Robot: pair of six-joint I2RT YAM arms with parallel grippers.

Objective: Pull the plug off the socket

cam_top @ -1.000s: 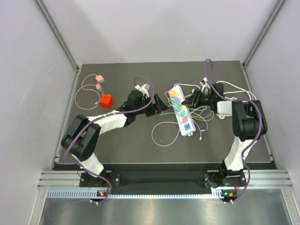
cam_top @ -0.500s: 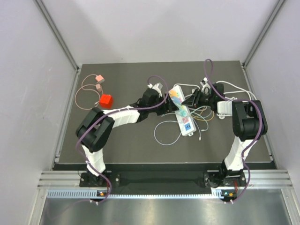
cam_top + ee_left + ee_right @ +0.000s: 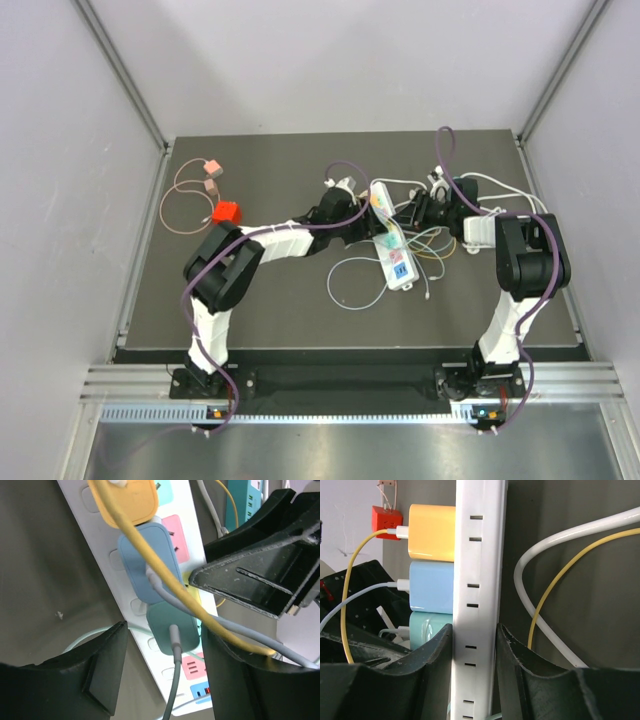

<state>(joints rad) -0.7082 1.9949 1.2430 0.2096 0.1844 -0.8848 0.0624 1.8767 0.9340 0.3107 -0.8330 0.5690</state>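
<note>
A white power strip (image 3: 394,248) lies mid-table with orange (image 3: 127,500), blue (image 3: 150,562) and teal (image 3: 172,625) plugs in a row along it. My left gripper (image 3: 167,672) is open and straddles the teal plug, whose grey cable runs out between the fingers. It sits at the strip's left side in the top view (image 3: 366,224). My right gripper (image 3: 474,665) is shut on the power strip (image 3: 476,570), clamping its sides from the right (image 3: 413,212). The three plugs also show in the right wrist view, orange (image 3: 432,532) farthest.
A red cube (image 3: 226,212) and a pink cable with small plugs (image 3: 208,172) lie at the left. A white adapter (image 3: 476,230) sits at the right. Loose cable loops (image 3: 350,282) lie in front of the strip. A thick white cable (image 3: 555,555) and a yellow cable (image 3: 570,575) run beside it.
My left arm has reached rightward, bringing its open gripper from left of the strip to over the plugs. The right gripper has stayed clamped on the strip.
</note>
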